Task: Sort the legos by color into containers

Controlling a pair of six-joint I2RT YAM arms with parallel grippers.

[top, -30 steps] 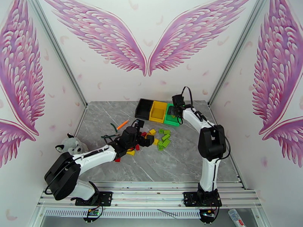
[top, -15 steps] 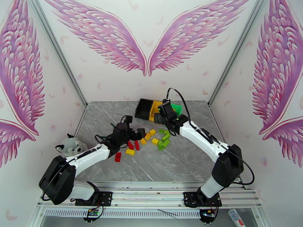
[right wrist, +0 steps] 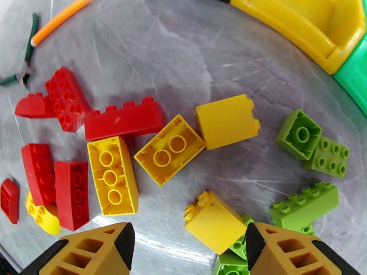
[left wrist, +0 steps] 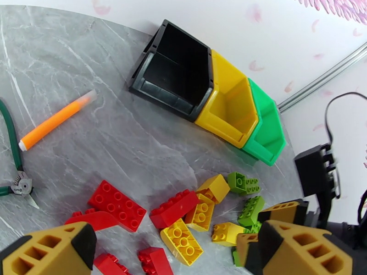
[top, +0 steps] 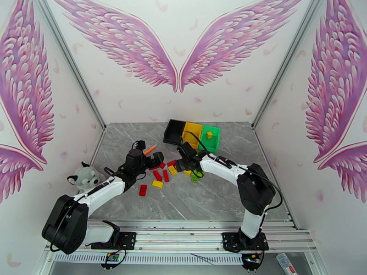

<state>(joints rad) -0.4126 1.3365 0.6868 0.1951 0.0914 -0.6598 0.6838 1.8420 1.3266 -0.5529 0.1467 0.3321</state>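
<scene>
Crowding risk: right gripper (right wrist: 188, 246), jaws apart and empty, hangs over a yellow lego (right wrist: 214, 222) with green legos (right wrist: 231, 262) touching at its 5 o'clock; closing could snag both. Left gripper (left wrist: 172, 246) gapes empty nearby; arms might collide. Beyond, containers (left wrist: 220, 76) sit at 12 o'clock

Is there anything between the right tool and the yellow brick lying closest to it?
Nothing visible stands between them. The right tool hangs open over the yellow brick, its fingers to either side. Green bricks lie close beside one side of it.
</scene>
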